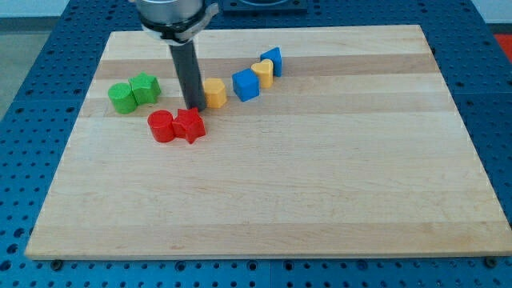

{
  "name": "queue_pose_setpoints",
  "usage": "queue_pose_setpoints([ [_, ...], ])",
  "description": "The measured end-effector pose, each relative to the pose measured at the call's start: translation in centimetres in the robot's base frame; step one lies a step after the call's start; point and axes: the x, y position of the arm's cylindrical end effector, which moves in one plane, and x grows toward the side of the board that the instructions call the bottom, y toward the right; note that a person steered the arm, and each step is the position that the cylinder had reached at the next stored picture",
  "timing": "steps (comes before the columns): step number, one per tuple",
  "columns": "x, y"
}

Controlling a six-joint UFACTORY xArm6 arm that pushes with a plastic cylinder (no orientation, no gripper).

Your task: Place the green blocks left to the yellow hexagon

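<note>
Two green blocks sit touching at the view's upper left: a round green one (pixel 122 98) and a green one with notched edges (pixel 145 88) to its right. The yellow hexagon (pixel 214 92) lies right of them, with a gap between. My rod comes down from the view's top, and my tip (pixel 194 107) stands just left of the yellow hexagon and right above the red star-shaped block (pixel 190 125). The tip is well right of the green blocks and not touching them.
A red cylinder (pixel 162 126) touches the red star's left side. A blue cube (pixel 246 84), a yellow heart-like block (pixel 262 72) and another blue block (pixel 272 59) run in a diagonal line up to the right of the hexagon. The wooden board (pixel 320 176) lies on a blue pegboard.
</note>
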Motion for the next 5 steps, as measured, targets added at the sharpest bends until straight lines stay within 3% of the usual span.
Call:
queue_pose_setpoints([
  [1, 0.1, 1.4],
  [2, 1.1, -0.9],
  [5, 1.1, -11.7],
])
